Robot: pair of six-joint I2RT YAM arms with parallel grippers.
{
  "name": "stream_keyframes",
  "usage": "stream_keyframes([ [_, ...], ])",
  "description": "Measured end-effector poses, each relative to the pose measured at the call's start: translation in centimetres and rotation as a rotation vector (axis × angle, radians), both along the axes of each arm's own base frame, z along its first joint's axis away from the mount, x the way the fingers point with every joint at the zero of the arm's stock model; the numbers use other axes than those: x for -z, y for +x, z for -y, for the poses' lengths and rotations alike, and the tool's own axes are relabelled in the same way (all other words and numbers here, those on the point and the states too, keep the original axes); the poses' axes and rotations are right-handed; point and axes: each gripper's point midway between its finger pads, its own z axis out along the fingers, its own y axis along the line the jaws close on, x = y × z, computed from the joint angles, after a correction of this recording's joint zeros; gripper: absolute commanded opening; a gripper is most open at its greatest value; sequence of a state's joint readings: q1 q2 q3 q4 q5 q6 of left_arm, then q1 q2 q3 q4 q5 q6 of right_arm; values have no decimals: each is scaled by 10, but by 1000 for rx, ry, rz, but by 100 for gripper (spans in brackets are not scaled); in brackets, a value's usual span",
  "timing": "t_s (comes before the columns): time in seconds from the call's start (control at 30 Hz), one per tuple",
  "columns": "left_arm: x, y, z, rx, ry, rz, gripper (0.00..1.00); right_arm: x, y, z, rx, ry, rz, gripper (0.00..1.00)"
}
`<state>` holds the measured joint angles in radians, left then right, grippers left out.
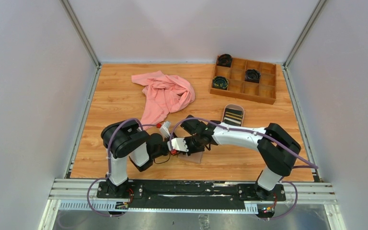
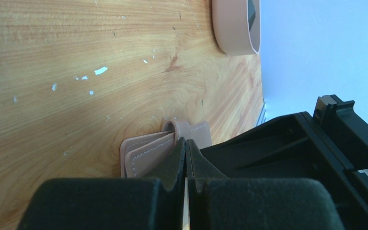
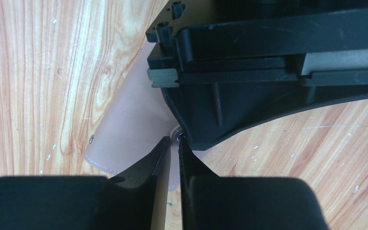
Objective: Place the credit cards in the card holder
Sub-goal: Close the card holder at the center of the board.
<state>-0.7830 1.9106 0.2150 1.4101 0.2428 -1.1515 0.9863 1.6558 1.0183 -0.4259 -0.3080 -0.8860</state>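
Note:
The tan card holder point(image 1: 195, 155) lies on the wood near the front, under the two meeting grippers. In the left wrist view its stacked flaps point(image 2: 143, 155) and strap loop sit at my left gripper point(image 2: 186, 143), whose jaws are pressed together on a stitched edge. My right gripper point(image 3: 174, 140) has its jaws a narrow gap apart at the pale snap stud point(image 3: 177, 136) on the card holder point(image 3: 129, 129). In the top view the left gripper point(image 1: 170, 149) and right gripper point(image 1: 182, 146) nearly touch. Black striped credit cards point(image 1: 233, 116) lie in the oval tray point(image 1: 225, 109).
A crumpled pink cloth point(image 1: 165, 93) lies at the back left. A wooden compartment box point(image 1: 258, 94) with black coiled items stands at the back right. The beige tray point(image 2: 235, 28) shows at the top of the left wrist view. Metal rails and walls border the table.

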Motion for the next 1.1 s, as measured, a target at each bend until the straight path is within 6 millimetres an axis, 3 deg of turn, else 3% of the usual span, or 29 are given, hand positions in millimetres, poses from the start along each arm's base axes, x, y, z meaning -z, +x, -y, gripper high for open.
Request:
stream_keyframes([
  [0.7,0,-2,-4,-17,-11,4,0,2,-2,-3,-19,-50,-1,13],
  [1.1,1,-3,-3,-24,-15,7,0,3,-3,-3,-60,-115,97,13],
])
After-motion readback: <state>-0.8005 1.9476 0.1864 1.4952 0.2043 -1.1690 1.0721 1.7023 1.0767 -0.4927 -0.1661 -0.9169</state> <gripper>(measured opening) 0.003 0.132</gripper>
